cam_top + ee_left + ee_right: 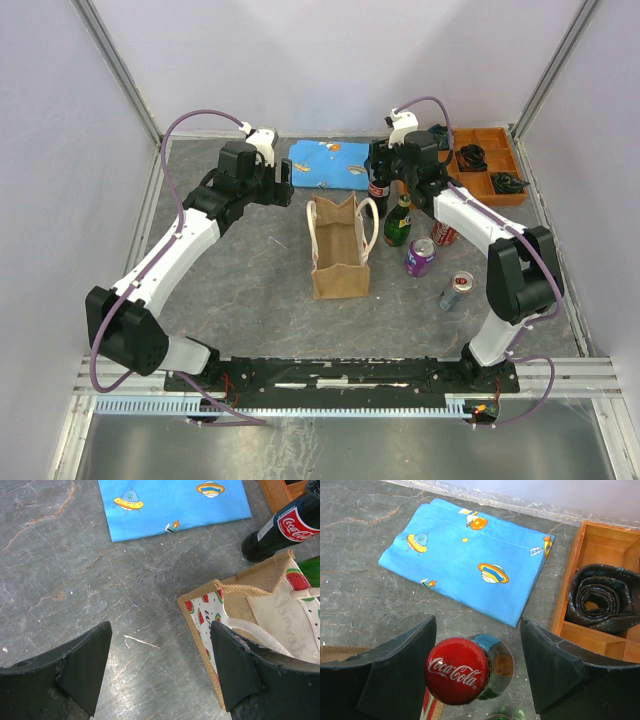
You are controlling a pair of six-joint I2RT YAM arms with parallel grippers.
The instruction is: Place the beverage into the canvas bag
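Note:
The tan canvas bag (340,250) stands upright and open mid-table; in the left wrist view its watermelon-printed side and cream handle (235,625) show. A dark Coca-Cola bottle (379,187) with a red cap (457,677) stands behind the bag's right corner; it also shows in the left wrist view (280,530). My right gripper (477,652) is open, its jaws on either side of the bottle's cap, just above it. My left gripper (160,655) is open and empty, over bare table, its right finger (235,665) at the bag's left rim.
A folded blue patterned cloth (330,165) lies at the back. A green bottle (398,222), a red can (444,234), a purple can (420,256) and a silver can (456,291) stand right of the bag. An orange wooden tray (490,165) holds dark rolled items.

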